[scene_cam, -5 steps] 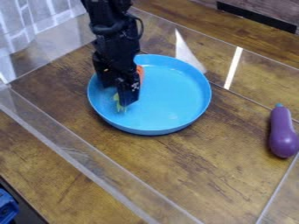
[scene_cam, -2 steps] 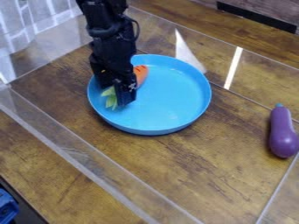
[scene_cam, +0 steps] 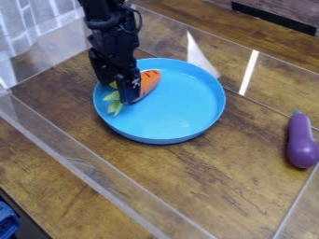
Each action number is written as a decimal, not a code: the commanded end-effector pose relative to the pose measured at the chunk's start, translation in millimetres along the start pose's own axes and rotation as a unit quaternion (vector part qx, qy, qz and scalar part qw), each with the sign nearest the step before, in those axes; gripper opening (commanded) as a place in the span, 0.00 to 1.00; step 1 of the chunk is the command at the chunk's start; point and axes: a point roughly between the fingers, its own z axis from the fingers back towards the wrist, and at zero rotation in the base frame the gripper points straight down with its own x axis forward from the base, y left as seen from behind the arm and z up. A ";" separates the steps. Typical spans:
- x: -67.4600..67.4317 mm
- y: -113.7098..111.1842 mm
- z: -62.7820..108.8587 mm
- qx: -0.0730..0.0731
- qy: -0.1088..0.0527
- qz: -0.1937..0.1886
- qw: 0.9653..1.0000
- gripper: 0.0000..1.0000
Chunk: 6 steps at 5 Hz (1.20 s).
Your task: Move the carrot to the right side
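Carrot (scene_cam: 145, 83), orange with dark grooves and a pale green leafy top, lies on its side in the blue plate (scene_cam: 187, 117), at the plate's left edge, its green end lower left toward the rim and its orange end up and to the right. Over its leafy end stands the black pincer (scene_cam: 119, 88), pointing steeply down, its jaws spread wide; it hides part of the greens, and whether a fingertip touches the carrot cannot be told. Nothing is clamped between the jaws. The plate sits on a wooden counter (scene_cam: 187, 191) under clear, glossy panels. Well apart, near the right edge of the counter, lies a purple eggplant (scene_cam: 300, 138).
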 end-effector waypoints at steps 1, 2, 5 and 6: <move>12.0 11.5 25.6 0.025 -0.039 0.001 0.999 0.00; 12.3 13.7 30.0 0.029 -0.041 0.000 0.999 0.00; 15.5 21.8 49.6 0.042 -0.058 -0.003 0.997 0.00; 15.3 22.1 49.8 0.042 -0.061 -0.005 0.997 1.00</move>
